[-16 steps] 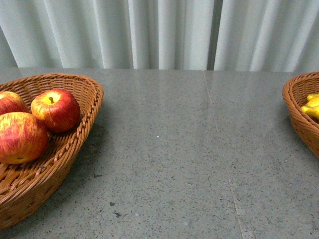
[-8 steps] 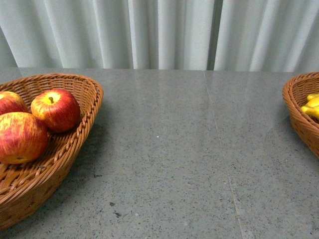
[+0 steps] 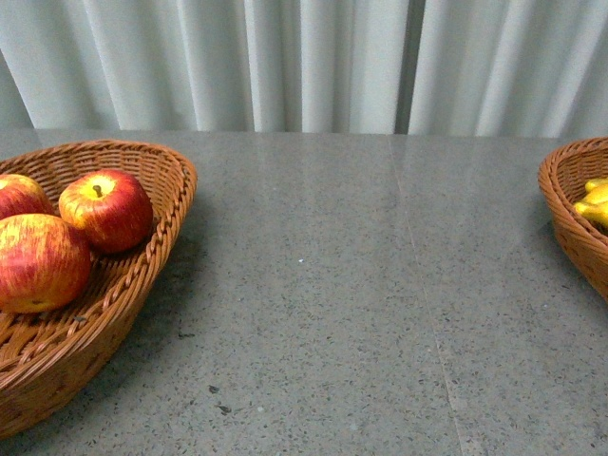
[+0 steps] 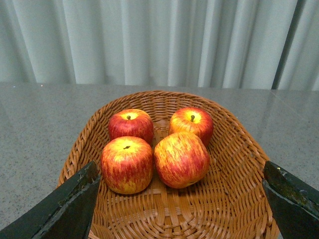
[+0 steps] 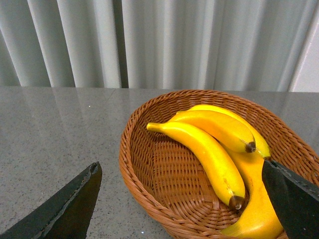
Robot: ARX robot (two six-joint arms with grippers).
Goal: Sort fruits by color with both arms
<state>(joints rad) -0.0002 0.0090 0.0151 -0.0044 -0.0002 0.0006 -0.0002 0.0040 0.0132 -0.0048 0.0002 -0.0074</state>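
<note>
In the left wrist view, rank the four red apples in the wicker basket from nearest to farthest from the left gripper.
1. Front apples: stem-up red apple and tilted yellow-streaked red apple, too close to call.
2. Back red apples and, also level.

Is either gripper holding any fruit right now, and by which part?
Nothing is held. The left gripper is open short of the red apples; the right gripper is open short of the yellow bananas.
</note>
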